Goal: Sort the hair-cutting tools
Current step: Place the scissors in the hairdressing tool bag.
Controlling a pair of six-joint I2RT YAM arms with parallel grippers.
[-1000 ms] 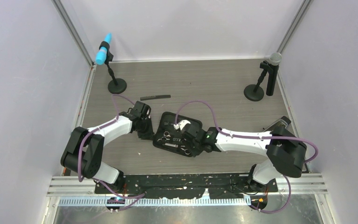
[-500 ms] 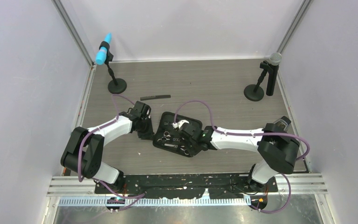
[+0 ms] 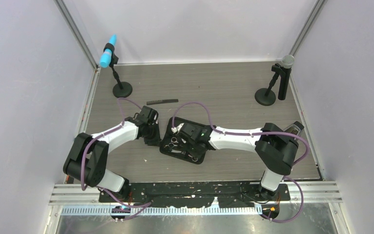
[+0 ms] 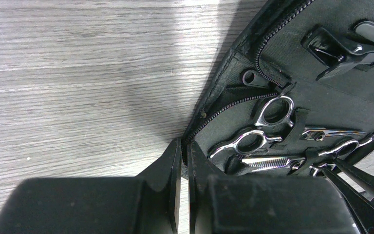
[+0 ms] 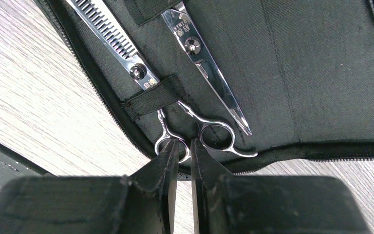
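The black zip case point(image 3: 167, 132) lies open mid-table. Inside it, a toothed pair of scissors point(image 5: 108, 34) sits under an elastic strap, and a plain pair point(image 5: 202, 63) lies beside it. My right gripper point(image 5: 184, 146) is shut on a ring handle point(image 5: 167, 139) of the toothed scissors, at the case's near edge point(image 3: 194, 154). A black clip point(image 4: 343, 51) rests at the far end of the case. My left gripper point(image 4: 185, 148) is shut on the case's zip edge, at its left side point(image 3: 152, 138). The black comb point(image 3: 162, 102) lies on the table behind the case.
A blue-headed microphone point(image 3: 109, 57) stands on its round base at the back left, and a grey-headed one point(image 3: 282, 73) at the back right. Purple cables loop over both arms. Side walls enclose the table.
My right arm has shifted slightly left over the case, and its jaws have narrowed onto the scissors' ring handle. The left arm and the case have stayed put.
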